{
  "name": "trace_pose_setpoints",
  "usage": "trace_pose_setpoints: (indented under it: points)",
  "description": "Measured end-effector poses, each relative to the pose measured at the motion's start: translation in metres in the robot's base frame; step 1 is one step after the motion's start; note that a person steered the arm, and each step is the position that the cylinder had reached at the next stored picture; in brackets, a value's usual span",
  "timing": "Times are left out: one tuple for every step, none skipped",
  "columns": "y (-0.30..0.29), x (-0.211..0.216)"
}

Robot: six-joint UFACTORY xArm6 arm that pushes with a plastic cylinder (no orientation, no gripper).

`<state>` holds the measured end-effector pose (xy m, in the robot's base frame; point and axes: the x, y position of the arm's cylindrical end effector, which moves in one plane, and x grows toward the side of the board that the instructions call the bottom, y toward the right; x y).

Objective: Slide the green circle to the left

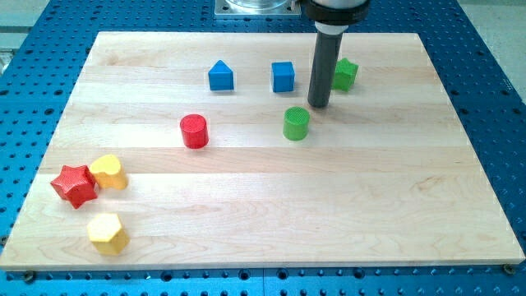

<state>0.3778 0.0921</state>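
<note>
The green circle (296,123) is a short green cylinder standing a little right of the board's middle, toward the view's top. My tip (318,105) is just to the upper right of it, very close, with a thin gap or light contact that I cannot tell apart. The dark rod rises straight to the view's top edge. A second green block (345,74), an irregular star-like shape, lies right behind the rod, partly hidden by it.
A blue cube (283,76) and a blue house-shaped block (220,76) lie above and left of the green circle. A red cylinder (194,131) stands to its left. A red star (74,185), a yellow heart (108,172) and a yellow hexagon (107,233) sit at lower left. The wooden board (263,238) ends on a blue perforated table.
</note>
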Motion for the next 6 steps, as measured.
trace_pose_setpoints:
  points:
    - [-0.003,0.02]
    - [-0.004,0.03]
    - [-0.01,0.032]
    - [-0.027,0.038]
    - [-0.034,0.048]
    - [-0.023,0.059]
